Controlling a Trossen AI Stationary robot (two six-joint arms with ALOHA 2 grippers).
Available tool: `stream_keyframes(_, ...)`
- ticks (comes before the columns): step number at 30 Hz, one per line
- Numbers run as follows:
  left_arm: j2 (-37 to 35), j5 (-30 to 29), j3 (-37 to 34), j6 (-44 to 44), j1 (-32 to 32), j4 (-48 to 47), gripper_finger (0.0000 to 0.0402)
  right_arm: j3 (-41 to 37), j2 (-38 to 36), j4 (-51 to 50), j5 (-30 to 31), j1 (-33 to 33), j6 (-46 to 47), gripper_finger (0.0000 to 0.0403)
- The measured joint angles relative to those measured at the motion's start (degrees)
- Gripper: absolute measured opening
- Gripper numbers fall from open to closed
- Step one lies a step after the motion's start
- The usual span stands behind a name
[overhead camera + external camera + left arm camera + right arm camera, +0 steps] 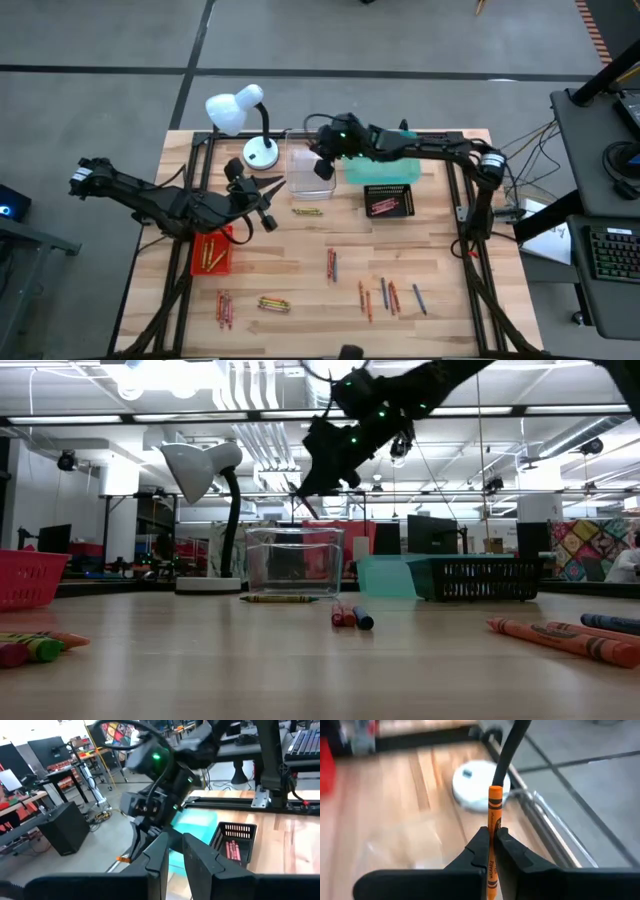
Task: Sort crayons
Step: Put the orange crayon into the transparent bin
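Crayons lie scattered on the wooden table: a group of three, a bundle (273, 303), several at the near right (390, 295), and a few by the clear tray (310, 172). Some more lie in the red tray (212, 250). My right gripper (323, 168) hangs above the clear tray's right side, shut on an orange crayon (493, 810). My left gripper (265, 205) hovers above the table between the red and clear trays. Its fingers (160, 855) stand nearly together, and I see nothing between them. My right gripper pinches the orange crayon between its two fingers around the crayon's middle (493, 824). The crayon lies along the fingers and its free end (495, 792) sticks out past the fingertips. The fingers slant downward, and the crayon is lifted clear of table and trays.
A white desk lamp (245, 110) stands at the far left with its base (262, 153) beside the clear tray. A teal tray (380, 170) and a black tray (390, 200) holding red crayons sit right of the clear one. Black frame rails run along the table's sides.
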Motion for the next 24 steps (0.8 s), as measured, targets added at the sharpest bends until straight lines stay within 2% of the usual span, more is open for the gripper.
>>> stream_keyframes(3,0.00,0.04,-0.03,-2.55,-0.27,-2.75,0.0039,6.17,3.16,-8.66,0.15,-0.54,-4.89,0.0012)
stream_keyframes(10,0.73,0.05,-0.50,-5.73,-0.38,-4.51,0.0039,15.61,9.43,-18.63,0.35,-1.10,-11.48,0.0012)
stream_keyframes(24,0.81,0.07,-0.17,-5.47,-0.40,-5.19,0.0039,25.38,19.11,-19.79,0.87,-1.85,-12.26,0.0013)
